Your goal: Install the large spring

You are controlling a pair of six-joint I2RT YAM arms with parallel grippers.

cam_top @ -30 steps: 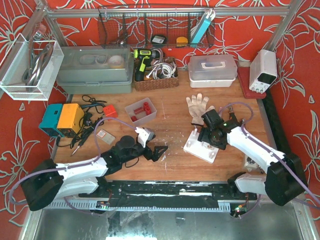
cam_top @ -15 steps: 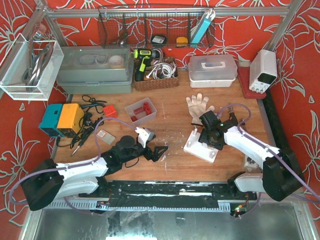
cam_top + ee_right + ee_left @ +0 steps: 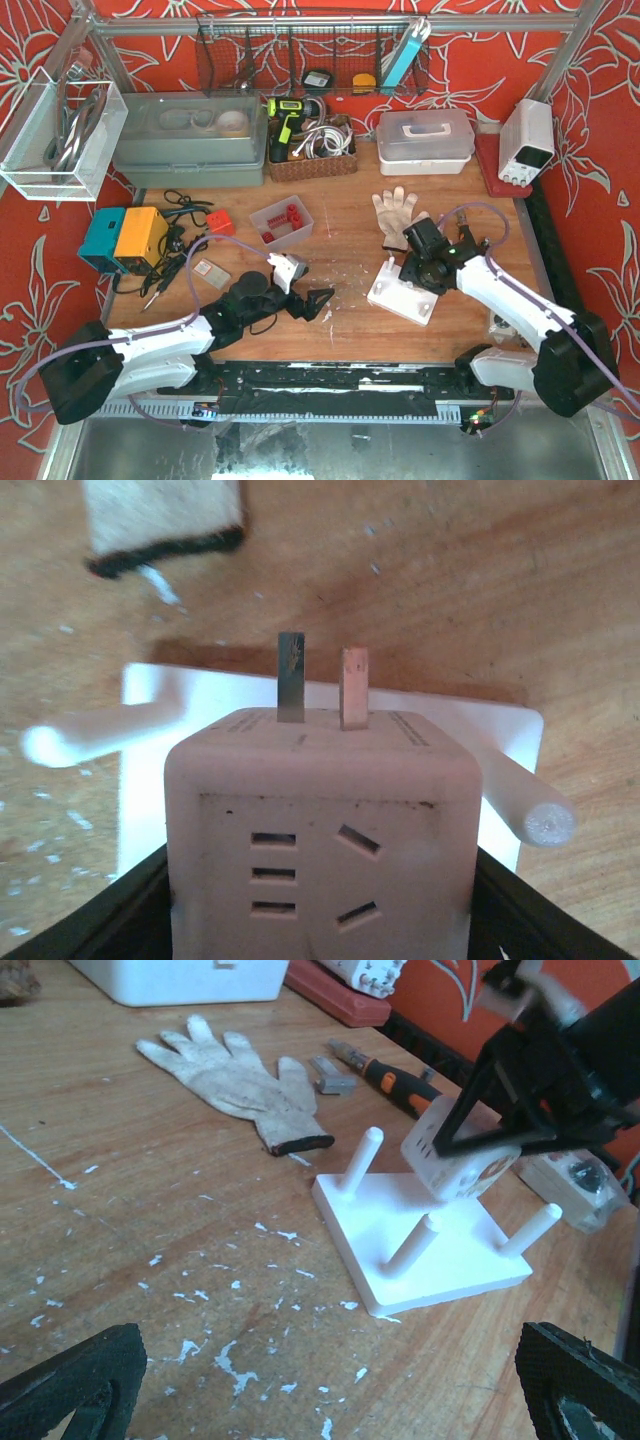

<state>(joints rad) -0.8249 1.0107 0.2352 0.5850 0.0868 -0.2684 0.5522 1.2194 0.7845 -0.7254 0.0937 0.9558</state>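
From above, we see the left gripper [image 3: 312, 303] low over the middle of the wooden surface [image 3: 350, 245], jaws spread wide with nothing between them. Off to the right, the right gripper [image 3: 424, 270] sits over the far end of the white peg board [image 3: 400, 300], which lies flat on the near side of the glove [image 3: 397, 212].

Now the left wrist camera: its two dark fingers [image 3: 70, 1380] sit at the bottom corners of the frame, well apart. Ahead, the peg board lies flat with three pegs [image 3: 360, 1160] showing. The right gripper's jaws hold a white plug adapter [image 3: 455, 1160], tilted just above the board's far side. The glove lies flat beyond, and an orange-handled screwdriver [image 3: 385, 1073] lies behind the board.

Over to the right wrist camera: the plug adapter fills the frame, clamped between a dark finger on either side, socket face toward us. Its two prongs [image 3: 291, 675] point to the top of the frame. One peg sticks out to the left, another to the right, and the glove's cuff shows at the top edge.

As for the large spring, it seems to be among the red pieces in the clear tray beyond the left gripper.
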